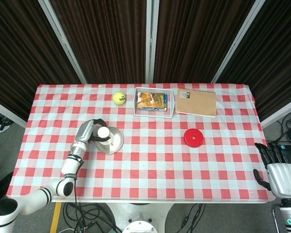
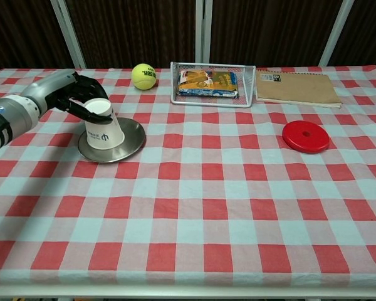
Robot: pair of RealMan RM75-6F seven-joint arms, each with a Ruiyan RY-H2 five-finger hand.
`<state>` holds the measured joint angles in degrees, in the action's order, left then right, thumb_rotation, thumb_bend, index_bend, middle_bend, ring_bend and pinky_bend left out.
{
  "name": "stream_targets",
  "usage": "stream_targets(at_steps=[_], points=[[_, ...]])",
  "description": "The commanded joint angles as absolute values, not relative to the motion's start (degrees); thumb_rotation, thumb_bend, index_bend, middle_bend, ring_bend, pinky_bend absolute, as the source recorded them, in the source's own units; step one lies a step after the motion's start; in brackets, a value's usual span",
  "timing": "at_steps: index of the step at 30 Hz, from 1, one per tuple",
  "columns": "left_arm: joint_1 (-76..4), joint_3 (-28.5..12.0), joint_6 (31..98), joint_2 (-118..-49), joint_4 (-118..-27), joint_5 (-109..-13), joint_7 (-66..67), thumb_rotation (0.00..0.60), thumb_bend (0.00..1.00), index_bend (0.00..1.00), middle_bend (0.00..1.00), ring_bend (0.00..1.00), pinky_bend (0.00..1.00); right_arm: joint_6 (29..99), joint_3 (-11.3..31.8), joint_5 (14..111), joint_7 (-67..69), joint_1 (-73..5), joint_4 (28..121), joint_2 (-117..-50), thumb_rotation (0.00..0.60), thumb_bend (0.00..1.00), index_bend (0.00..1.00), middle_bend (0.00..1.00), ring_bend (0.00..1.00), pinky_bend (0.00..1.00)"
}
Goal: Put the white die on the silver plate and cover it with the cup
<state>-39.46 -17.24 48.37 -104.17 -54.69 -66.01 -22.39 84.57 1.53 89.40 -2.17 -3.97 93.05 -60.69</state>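
Observation:
An upturned white paper cup [image 1: 103, 132] [image 2: 104, 128] stands on the silver plate [image 1: 117, 143] [image 2: 133, 141] at the left of the table. My left hand [image 1: 88, 132] [image 2: 66, 93] reaches in from the left and its fingers wrap around the cup's upper end. No white die shows in either view. My right hand [image 1: 280, 175] hangs off the table's near right corner with its fingers spread, holding nothing; the chest view does not show it.
A yellow tennis ball [image 1: 119, 98] [image 2: 143, 76] lies behind the plate. A wire basket [image 1: 154, 102] [image 2: 212, 81] with a snack pack sits at the back middle, a brown notebook [image 1: 196, 102] [image 2: 296, 88] to its right. A red disc [image 1: 193, 138] [image 2: 306, 136] lies right of centre.

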Motion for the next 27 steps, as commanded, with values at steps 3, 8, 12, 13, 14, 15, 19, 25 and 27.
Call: stream_targets(at_steps=[3, 8, 12, 13, 14, 15, 19, 25, 27], points=[[-38.2, -15.9, 49.9, -103.5, -57.8, -67.9, -23.2, 0.6, 0.14, 0.51, 0.49, 0.32, 0.22, 84.3, 1.3, 89.5, -2.1, -4.1, 92.9, -60.8, 0.6, 0.33, 0.0, 0.11, 0.0, 0.0], [-36.7, -13.6, 52.9, -102.2, -62.5, -71.4, -23.0, 0.6, 0.14, 0.51, 0.49, 0.31, 0.22, 83.8, 1.4, 89.2, -2.1, -4.2, 92.9, -60.8, 0.6, 0.33, 0.0, 0.11, 0.0, 0.0], [-37.1, -13.6, 52.1, -102.4, -62.6, -71.0, -22.4, 0.6, 0.14, 0.51, 0.48, 0.3, 0.22, 84.0, 1.6, 88.9, -2.2, -4.2, 93.0, -60.7, 0.6, 0.33, 0.0, 0.11, 0.0, 0.0], [-37.3, -13.9, 51.8, -102.6, -62.2, -70.6, -22.4, 0.6, 0.14, 0.51, 0.48, 0.3, 0.22, 84.0, 1.6, 88.9, -2.3, -4.2, 93.1, -60.6, 0.6, 0.33, 0.0, 0.11, 0.0, 0.0], [-37.5, -14.3, 51.6, -102.7, -61.6, -70.2, -22.3, 0.6, 0.14, 0.51, 0.48, 0.3, 0.22, 84.0, 1.6, 88.8, -2.3, -4.2, 93.1, -60.6, 0.6, 0.33, 0.0, 0.11, 0.0, 0.0], [-37.7, -14.9, 51.6, -103.1, -60.6, -69.6, -22.1, 0.6, 0.14, 0.51, 0.48, 0.3, 0.22, 84.0, 1.7, 88.7, -2.3, -4.2, 93.2, -60.6, 0.6, 0.33, 0.0, 0.11, 0.0, 0.0], [-38.4, -16.7, 50.6, -103.9, -57.5, -67.3, -21.6, 0.6, 0.14, 0.51, 0.48, 0.3, 0.22, 83.8, 1.7, 88.7, -2.3, -4.4, 93.2, -60.6, 0.6, 0.33, 0.0, 0.11, 0.0, 0.0], [-37.1, -15.3, 52.2, -102.2, -61.3, -69.2, -22.1, 0.6, 0.14, 0.51, 0.48, 0.3, 0.22, 83.4, 1.5, 88.9, -1.9, -4.5, 92.8, -60.8, 0.6, 0.33, 0.0, 0.11, 0.0, 0.0], [-36.6, -14.2, 52.4, -101.4, -63.6, -70.4, -22.5, 0.6, 0.14, 0.51, 0.48, 0.3, 0.22, 83.3, 1.4, 88.9, -1.7, -4.5, 92.7, -60.8, 0.6, 0.33, 0.0, 0.11, 0.0, 0.0]])
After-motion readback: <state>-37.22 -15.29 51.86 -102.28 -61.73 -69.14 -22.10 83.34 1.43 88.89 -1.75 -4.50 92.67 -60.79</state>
